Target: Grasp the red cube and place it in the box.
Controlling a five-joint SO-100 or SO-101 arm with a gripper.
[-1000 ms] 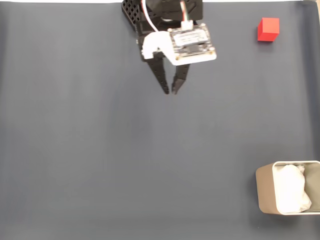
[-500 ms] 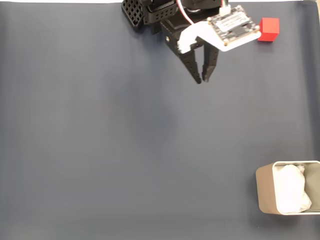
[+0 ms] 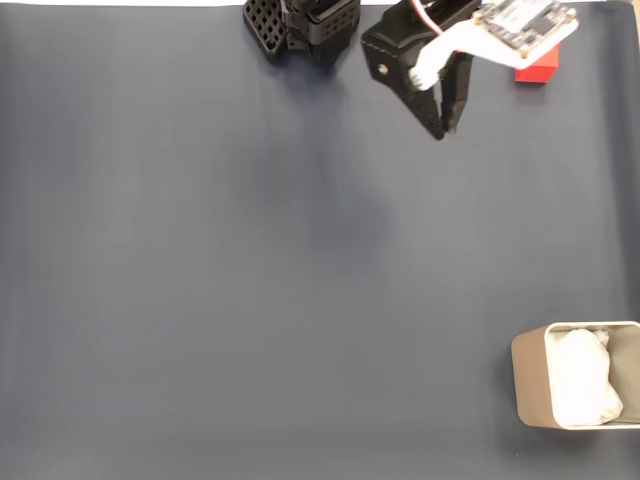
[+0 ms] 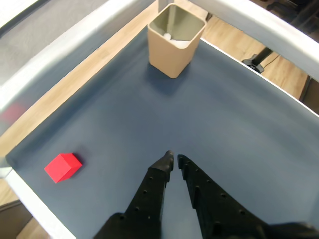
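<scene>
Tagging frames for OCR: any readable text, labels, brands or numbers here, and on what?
No readable text in either view.
The circuit board on the arm in the fixed view carries small marks, too small and blurred to read.
The red cube, the box and the dark mat are plain, with no print or label.

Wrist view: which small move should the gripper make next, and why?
Probably swing left in the wrist view toward the small matte red cube and open the fingers. The black two-finger gripper is nearly shut and holds nothing, and the cube lies apart to its left on the dark blue mat.
</scene>
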